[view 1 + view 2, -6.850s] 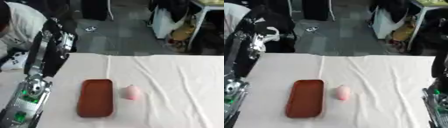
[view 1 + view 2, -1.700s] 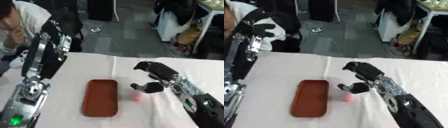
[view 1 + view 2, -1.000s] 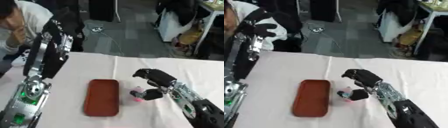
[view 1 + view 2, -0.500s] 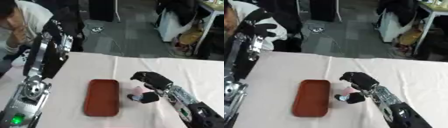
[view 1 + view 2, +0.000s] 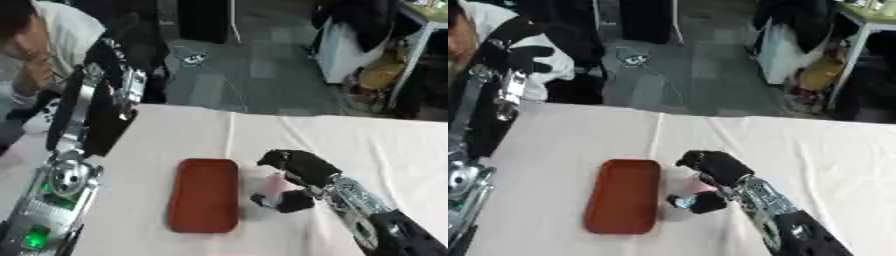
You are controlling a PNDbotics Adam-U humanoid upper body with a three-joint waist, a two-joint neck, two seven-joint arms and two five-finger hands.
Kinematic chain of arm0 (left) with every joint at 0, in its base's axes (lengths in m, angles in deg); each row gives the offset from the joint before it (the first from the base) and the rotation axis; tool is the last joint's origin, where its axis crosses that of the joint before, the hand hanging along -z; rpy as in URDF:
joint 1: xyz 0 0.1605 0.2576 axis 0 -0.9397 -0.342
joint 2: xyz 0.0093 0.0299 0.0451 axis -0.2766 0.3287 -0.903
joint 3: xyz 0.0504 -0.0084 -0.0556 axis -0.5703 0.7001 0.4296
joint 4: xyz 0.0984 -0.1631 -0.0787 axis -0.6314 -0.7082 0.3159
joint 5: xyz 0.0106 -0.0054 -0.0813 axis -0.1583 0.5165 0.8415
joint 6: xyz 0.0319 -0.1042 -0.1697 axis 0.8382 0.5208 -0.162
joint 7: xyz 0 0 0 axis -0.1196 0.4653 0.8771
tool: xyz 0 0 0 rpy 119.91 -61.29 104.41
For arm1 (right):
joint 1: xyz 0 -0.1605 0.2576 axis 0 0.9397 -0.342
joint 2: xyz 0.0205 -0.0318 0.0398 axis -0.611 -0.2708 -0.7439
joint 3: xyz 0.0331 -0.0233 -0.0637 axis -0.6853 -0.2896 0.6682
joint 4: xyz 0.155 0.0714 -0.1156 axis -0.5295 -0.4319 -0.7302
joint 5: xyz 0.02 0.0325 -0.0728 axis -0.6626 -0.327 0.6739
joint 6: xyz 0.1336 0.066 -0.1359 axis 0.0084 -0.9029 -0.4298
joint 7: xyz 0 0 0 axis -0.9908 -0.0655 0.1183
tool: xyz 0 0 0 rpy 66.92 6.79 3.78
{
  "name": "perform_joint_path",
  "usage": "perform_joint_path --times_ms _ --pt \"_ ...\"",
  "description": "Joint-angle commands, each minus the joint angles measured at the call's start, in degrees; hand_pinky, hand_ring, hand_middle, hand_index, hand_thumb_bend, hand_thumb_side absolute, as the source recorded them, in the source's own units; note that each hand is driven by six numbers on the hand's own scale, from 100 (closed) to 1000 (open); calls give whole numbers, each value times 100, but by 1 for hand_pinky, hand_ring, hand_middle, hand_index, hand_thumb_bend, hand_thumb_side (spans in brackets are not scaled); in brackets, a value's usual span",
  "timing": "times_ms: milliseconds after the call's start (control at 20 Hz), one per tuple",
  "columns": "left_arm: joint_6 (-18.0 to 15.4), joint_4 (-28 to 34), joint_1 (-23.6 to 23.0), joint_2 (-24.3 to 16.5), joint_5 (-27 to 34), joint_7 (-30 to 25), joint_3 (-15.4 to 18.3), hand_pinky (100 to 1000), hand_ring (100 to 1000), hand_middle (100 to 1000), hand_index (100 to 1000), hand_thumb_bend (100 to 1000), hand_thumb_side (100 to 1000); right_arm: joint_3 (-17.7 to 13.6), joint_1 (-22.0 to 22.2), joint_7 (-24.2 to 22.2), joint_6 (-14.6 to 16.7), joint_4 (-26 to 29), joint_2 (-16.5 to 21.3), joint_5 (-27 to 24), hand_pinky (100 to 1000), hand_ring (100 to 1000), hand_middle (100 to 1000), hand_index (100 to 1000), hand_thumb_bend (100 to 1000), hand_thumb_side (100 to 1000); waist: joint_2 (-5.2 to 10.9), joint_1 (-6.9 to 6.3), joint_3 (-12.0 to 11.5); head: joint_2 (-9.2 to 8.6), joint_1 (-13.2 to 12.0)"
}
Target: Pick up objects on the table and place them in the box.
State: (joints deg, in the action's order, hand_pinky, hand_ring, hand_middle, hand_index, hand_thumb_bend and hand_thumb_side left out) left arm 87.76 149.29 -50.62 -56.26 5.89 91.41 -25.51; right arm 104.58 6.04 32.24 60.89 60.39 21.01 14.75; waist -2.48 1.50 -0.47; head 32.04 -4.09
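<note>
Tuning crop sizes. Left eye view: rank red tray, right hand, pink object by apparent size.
1. red tray, clearly largest.
2. right hand, curled round the pink object.
3. pink object, smallest, though the hand hides part of it, so its full extent is unsure.

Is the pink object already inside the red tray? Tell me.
No, the pink object sits on the white cloth beside the red tray, with the right hand and its fingers curled round it.

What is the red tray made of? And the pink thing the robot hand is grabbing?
The red tray looks like smooth moulded plastic: one even colour, rounded corners, a raised rim. The pink thing is mostly hidden by the right hand, whose fingers curl round it; its soft, rounded look hints at foam or rubber, but that's unclear.
</note>
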Motion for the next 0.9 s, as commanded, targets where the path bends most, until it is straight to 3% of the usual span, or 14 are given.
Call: perform_joint_path --times_ms 50,550,900 --pt "-9 88 110 -64 -30 -13 10 703 731 860 968 100 828 -115 -51 123 15 -105 -61 147 730 815 848 916 474 820 67 -25 -10 -89 -25" --pt "-14 88 113 -57 -29 -11 12 702 730 860 968 100 828 -436 -146 822 -64 -619 -249 829 743 820 876 934 511 742 61 -34 -7 -92 -56" --pt "-16 88 118 -48 -31 -8 15 703 731 860 968 100 828 -696 -239 1237 -323 -784 -355 757 708 805 872 943 468 720 60 -39 -7 -101 -53"
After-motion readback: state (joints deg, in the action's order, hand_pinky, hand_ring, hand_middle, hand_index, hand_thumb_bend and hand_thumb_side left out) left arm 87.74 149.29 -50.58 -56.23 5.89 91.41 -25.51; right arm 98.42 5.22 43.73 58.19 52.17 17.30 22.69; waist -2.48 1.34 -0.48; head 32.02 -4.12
